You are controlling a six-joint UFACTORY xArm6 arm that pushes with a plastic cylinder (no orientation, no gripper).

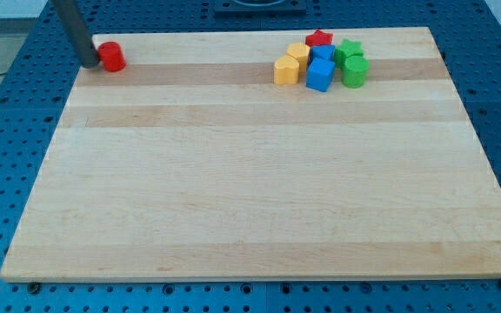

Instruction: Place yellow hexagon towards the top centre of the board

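No readable text, labels, brands, nos. or signs anywhere: board (259, 174) is plain wood, blocks are unmarked, blue table (7, 130) shows only a hole grid. Nothing legible on rod either.

Blue perforated table (7, 130) around board (259, 200)

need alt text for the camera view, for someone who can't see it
My tip sits at the wooden board's top left, just left of a red cylinder. Top centre-right, yellow blocks, blue blocks, green blocks and a red star cluster.
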